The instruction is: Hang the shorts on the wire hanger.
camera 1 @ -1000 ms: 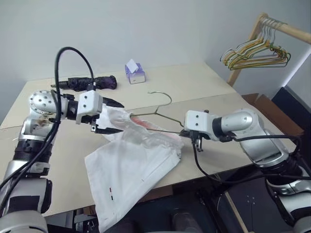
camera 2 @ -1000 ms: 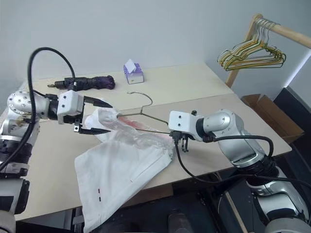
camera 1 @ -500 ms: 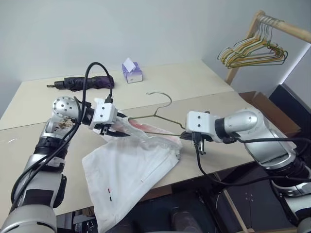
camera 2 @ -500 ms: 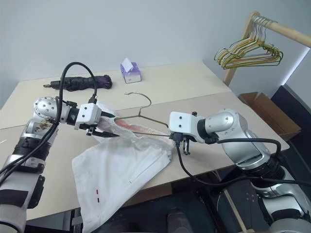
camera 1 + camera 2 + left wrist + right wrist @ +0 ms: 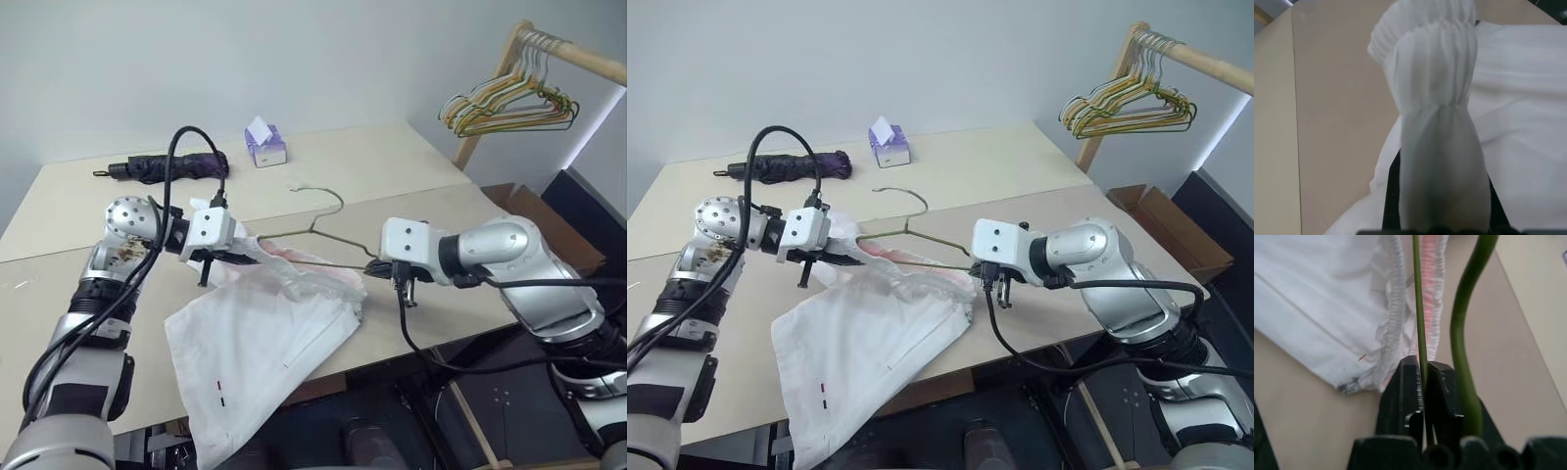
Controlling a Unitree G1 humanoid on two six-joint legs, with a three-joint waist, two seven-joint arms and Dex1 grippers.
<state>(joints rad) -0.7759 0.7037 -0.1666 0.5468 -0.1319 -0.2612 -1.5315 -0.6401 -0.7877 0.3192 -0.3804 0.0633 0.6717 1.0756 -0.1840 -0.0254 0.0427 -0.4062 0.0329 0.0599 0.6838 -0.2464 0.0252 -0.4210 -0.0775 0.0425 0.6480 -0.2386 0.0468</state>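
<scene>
The white shorts (image 5: 265,343) lie crumpled on the table, one leg hanging over the near edge. My left gripper (image 5: 233,258) is shut on the bunched waistband (image 5: 1435,73), lifted a little off the table. The thin olive wire hanger (image 5: 1418,308) reaches from the waistband across to the right, its hook (image 5: 323,192) pointing up and away. Its far arm runs into the pink-lined opening of the shorts. My right gripper (image 5: 1422,364) is shut on the hanger's wire at the right end of the shorts, with the wire pinched between its black fingers (image 5: 1405,382).
A purple tissue box (image 5: 265,145) and a folded dark umbrella (image 5: 167,168) rest at the back of the beige table (image 5: 392,166). A wooden rack with several wire hangers (image 5: 509,108) stands at the right, with a cardboard box (image 5: 534,211) below it.
My left gripper, open around the waistband a second ago, has shut on it and sunk slightly. The right gripper and hanger have hardly moved. The camera view has hardly shifted.
</scene>
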